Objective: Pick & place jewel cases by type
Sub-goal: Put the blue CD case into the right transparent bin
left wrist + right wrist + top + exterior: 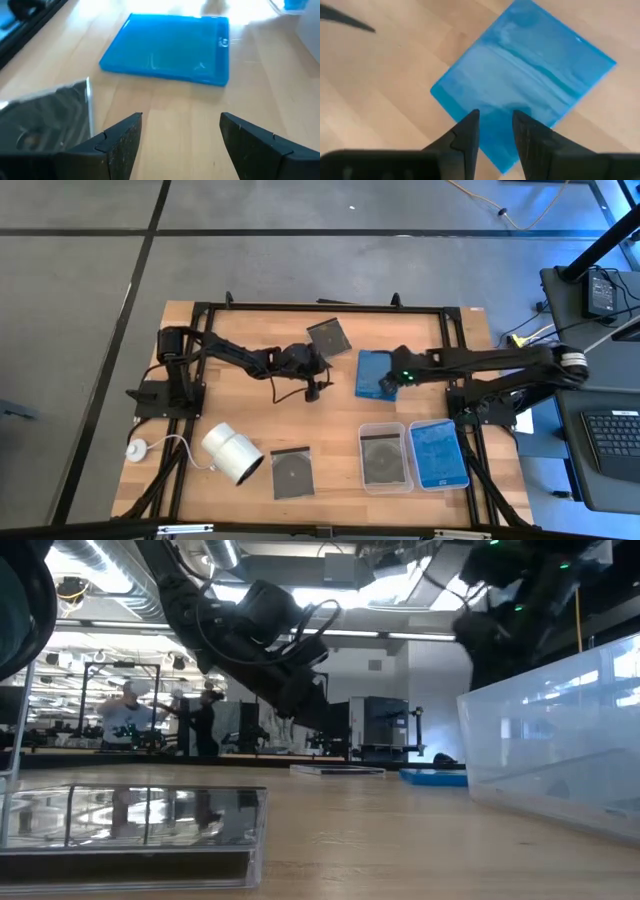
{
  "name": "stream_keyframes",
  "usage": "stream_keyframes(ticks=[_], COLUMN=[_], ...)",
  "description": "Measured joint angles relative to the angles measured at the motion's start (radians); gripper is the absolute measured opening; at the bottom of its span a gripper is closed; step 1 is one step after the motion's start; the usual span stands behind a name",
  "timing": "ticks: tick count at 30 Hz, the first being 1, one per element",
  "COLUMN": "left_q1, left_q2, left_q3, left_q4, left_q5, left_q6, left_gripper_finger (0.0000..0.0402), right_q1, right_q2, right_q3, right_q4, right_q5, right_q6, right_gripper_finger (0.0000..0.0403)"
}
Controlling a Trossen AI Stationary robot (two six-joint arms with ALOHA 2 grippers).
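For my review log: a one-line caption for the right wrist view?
Right gripper fingers, narrowly apart, hover over a blue case lying flat on the wooden table.

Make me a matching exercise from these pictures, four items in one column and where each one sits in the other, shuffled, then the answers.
Things
1. white cylinder
2. loose bright blue square jewel case
3. dark grey jewel case showing a round disc, on bare wood nearest the cylinder
4. left gripper

Places
A. under the right gripper
B. table's front left area, on its side
C. hovering mid-table, fingers apart
D. flat on the wood, just right of the cylinder

Pairs: 1-B, 2-A, 3-D, 4-C
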Motion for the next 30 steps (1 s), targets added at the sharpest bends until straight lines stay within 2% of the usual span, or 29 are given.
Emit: stream_keyframes(ticks=[6, 12, 14, 19, 25, 30], left_q1=[-0.026, -0.029, -0.027, -0.026, -0.026, -0.026], left_q2=[0.048, 0.111, 0.138, 0.207, 0.263, 0.272], left_q3=[0.001, 0.003, 0.018, 0.075, 0.139, 0.152], left_q4=[0.084, 0.172, 0.171, 0.171, 0.172, 0.172], left_q5=[-0.057, -0.074, -0.074, -0.074, -0.074, -0.074], left_q6=[0.141, 0.125, 0.116, 0.091, 0.093, 0.093], left_gripper_finger=[0.0265, 0.0265, 0.0265, 0.0265, 0.0265, 0.0265], right_q1=[-0.027, -0.065, -0.075, -0.085, -0.086, -0.086], right_q2=[-0.173, -0.245, -0.246, -0.246, -0.246, -0.246], right_q3=[-0.162, -0.335, -0.363, -0.382, -0.382, -0.381], right_q4=[0.038, 0.217, 0.271, 0.280, 0.286, 0.287], right_q5=[0.003, 0.002, 0.003, 0.003, 0.003, -0.010], right_q6=[0.190, 0.285, 0.281, 0.219, 0.070, 0.089], right_gripper_finger=[0.0119, 0.0119, 0.0119, 0.0119, 0.0119, 0.0121])
